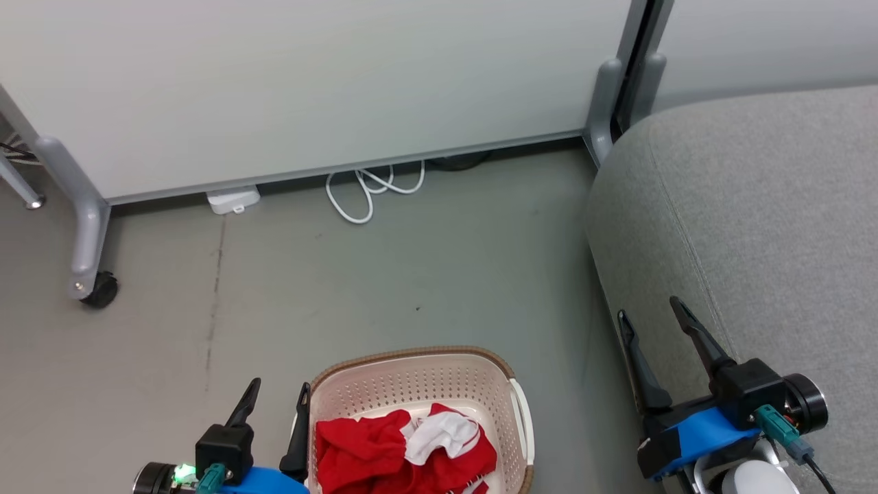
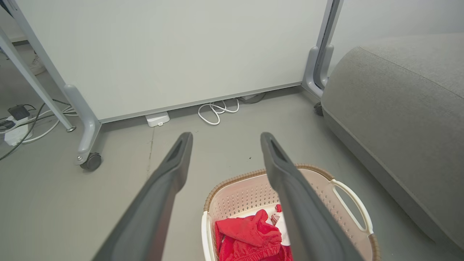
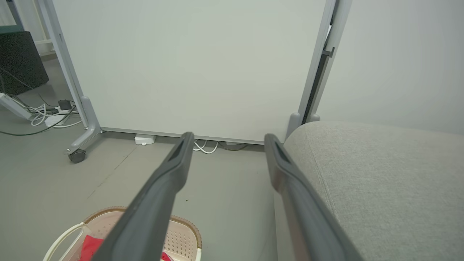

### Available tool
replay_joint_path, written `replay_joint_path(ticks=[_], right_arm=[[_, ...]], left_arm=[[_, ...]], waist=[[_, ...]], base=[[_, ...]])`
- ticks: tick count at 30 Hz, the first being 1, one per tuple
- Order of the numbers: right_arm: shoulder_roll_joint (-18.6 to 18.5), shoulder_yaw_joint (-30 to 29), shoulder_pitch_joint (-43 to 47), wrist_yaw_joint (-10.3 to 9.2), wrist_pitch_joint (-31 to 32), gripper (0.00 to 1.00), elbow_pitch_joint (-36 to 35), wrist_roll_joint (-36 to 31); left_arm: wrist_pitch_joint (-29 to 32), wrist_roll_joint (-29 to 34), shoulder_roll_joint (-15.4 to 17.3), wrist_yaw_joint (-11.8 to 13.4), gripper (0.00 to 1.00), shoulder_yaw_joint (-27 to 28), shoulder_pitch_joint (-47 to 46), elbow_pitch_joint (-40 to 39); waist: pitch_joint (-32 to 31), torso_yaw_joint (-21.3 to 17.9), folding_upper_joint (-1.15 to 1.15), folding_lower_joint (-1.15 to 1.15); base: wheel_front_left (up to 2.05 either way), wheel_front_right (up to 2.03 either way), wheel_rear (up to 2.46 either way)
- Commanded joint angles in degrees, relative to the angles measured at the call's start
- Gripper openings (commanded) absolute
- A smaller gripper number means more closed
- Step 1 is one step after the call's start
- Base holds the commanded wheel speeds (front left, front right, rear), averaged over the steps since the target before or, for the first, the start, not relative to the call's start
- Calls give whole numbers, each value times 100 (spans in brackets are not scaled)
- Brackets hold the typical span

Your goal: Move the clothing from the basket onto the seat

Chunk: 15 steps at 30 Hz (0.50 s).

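Task not started, by the look of it. Clothing [image 1: 384, 453] all sits in basket [image 1: 418, 381]: a red heap with a white piece on top, bunched at the near end, far end of basket bare. Basket stands upright on floor [image 1: 411, 274], with a strip of floor between it and seat [image 1: 754, 206]. Seat is on the right. The part in view is bare grey fabric, no red on it. Whole seat isn't in frame, so a garment out of view can't be ruled out.

Left claw [image 1: 280, 384] is open and empty, just beside basket's left rim, outside it, not touching clothing. In the left wrist view its fingers are spread wide, with the heap below them, near the right finger. Right claw [image 1: 648, 307] is open and empty, in front of seat's rounded edge. Can't tell whether it touches the fabric.

Left to do, everything: reach in, grab a garment, lift it over the rim, carry it to seat, let go, repeat till basket is empty. Garment count can't be told, folds hide it. Left claw is nearer the heap, so it likely takes the first pick. Panel [image 1: 309, 89] and white cable [image 1: 370, 192] at the back play no part.
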Motion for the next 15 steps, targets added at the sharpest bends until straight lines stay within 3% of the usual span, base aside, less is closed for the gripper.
replay_joint_path(ticks=[1,15], right_arm=[[-26,15,-115,3,3,100,-45,19],[-21,108,-779,2,-158,100,-247,276]], left_arm=[[-18,39,54,-44,100,-64,-194,130],[215,149,373,-245,100,-1289,-1857,2055]], waist=[[336,-246,0,0],[2230,-885,0,0]], base=[[0,0,0],[0,0,0]])
